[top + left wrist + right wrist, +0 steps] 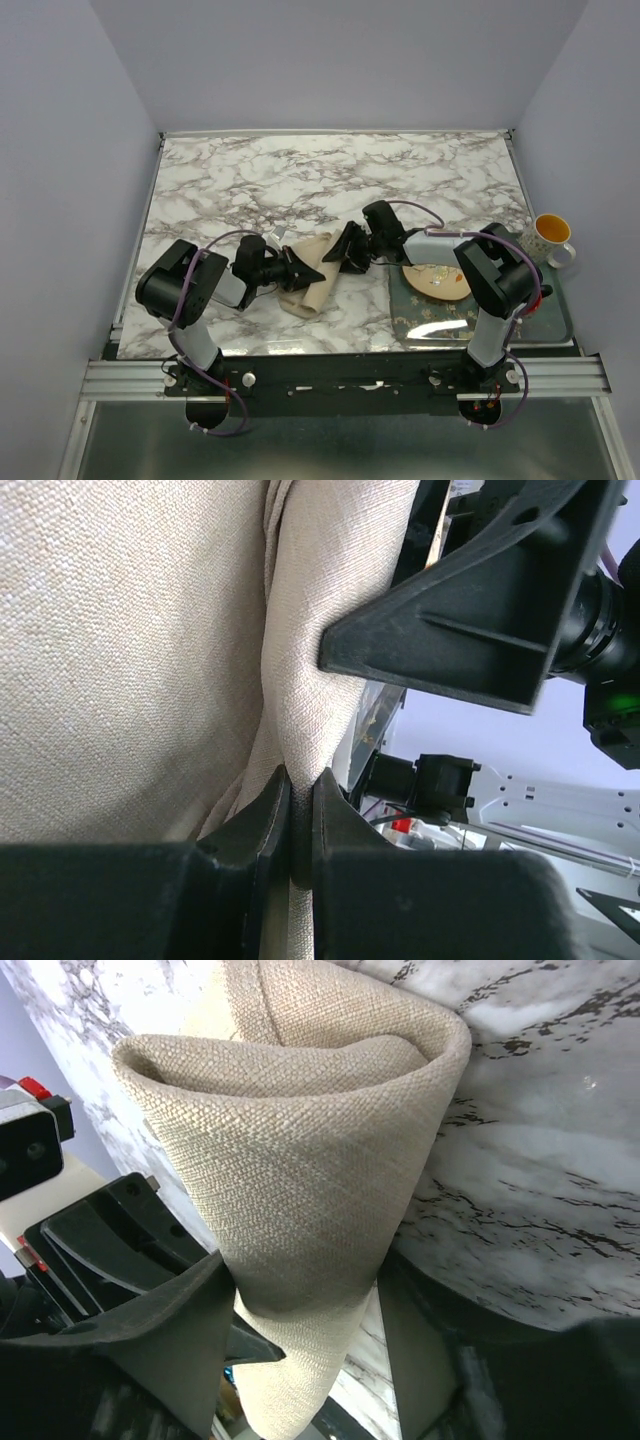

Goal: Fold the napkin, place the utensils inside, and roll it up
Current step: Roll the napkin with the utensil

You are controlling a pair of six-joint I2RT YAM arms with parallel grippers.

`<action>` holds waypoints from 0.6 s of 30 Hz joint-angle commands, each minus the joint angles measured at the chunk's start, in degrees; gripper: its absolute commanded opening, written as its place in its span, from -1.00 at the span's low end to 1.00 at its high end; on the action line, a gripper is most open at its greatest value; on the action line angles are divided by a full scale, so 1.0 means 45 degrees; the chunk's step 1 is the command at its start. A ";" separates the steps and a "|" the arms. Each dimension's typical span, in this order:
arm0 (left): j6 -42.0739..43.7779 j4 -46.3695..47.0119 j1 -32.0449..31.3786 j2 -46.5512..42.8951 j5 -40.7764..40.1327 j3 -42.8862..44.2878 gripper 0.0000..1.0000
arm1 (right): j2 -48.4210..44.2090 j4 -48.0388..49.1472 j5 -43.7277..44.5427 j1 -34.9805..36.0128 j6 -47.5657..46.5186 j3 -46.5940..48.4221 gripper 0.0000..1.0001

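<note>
Two grippers met on one cloth: the left gripper (301,778) was pinched nearly closed on a fold of the napkin (320,255), while the right gripper (305,1280) stood wide astride the loosely rolled bundle, a jaw on each side. Seen from above, the napkin lay mid-table, with the left gripper at its 9 o'clock and the right at its 2 o'clock. Folding looked done and rolling only partly so. No utensil showed, so whether one lay inside could not be told. The plate (437,281) sat apart at 3 o'clock.

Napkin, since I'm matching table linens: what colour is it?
The napkin is plain beige weave; the right wrist view shows it best.
</note>
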 commanded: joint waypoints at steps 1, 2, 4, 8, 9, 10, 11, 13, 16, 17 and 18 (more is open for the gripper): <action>-0.0058 0.0698 0.0033 0.0362 0.0456 -0.0163 -1.00 | 0.0331 -0.0417 0.0508 0.0010 -0.0287 0.0055 0.14; -0.0058 0.0757 0.0014 0.0421 0.0456 -0.0163 -1.00 | 0.0370 -0.0359 0.0430 0.0029 -0.0307 0.0074 0.04; -0.0174 0.1049 -0.0006 0.0713 0.0476 -0.0202 -1.00 | 0.0429 -0.0280 0.0371 0.0029 -0.0307 0.0133 -0.05; -0.0175 0.1478 -0.0103 0.1202 0.0476 -0.0261 -1.00 | 0.0429 -0.0183 0.0293 0.0048 -0.0326 0.0211 -0.27; -0.0214 0.1576 -0.0103 0.1300 0.0476 -0.0300 -1.00 | 0.0390 -0.0182 0.0273 0.0029 -0.0326 0.0231 -0.29; -0.0253 0.1732 -0.0123 0.1494 0.0476 -0.0339 -1.00 | 0.0390 -0.0182 0.0273 0.0029 -0.0346 0.0231 -0.35; -0.0253 0.1869 -0.0123 0.1554 0.0495 -0.0378 -1.00 | 0.0370 -0.0202 0.0293 0.0048 -0.0365 0.0212 -0.44; -0.0156 0.1890 -0.0142 0.1555 0.0437 -0.0398 -1.00 | 0.0350 -0.0182 0.0254 0.0029 -0.0346 0.0172 -0.56; 0.0428 0.0976 -0.0143 0.1011 0.0204 -0.0242 -0.90 | 0.0312 -0.0202 0.0156 0.0029 -0.0405 0.0153 -0.80; 0.0740 -0.0285 -0.0143 0.0737 0.0087 -0.0029 -0.82 | 0.0273 -0.0202 0.0156 0.0029 -0.0405 0.0133 -0.93; 0.1710 -0.1129 -0.0143 0.0405 -0.0089 0.0109 -0.65 | 0.0253 -0.0202 0.0137 0.0029 -0.0463 0.0133 -0.98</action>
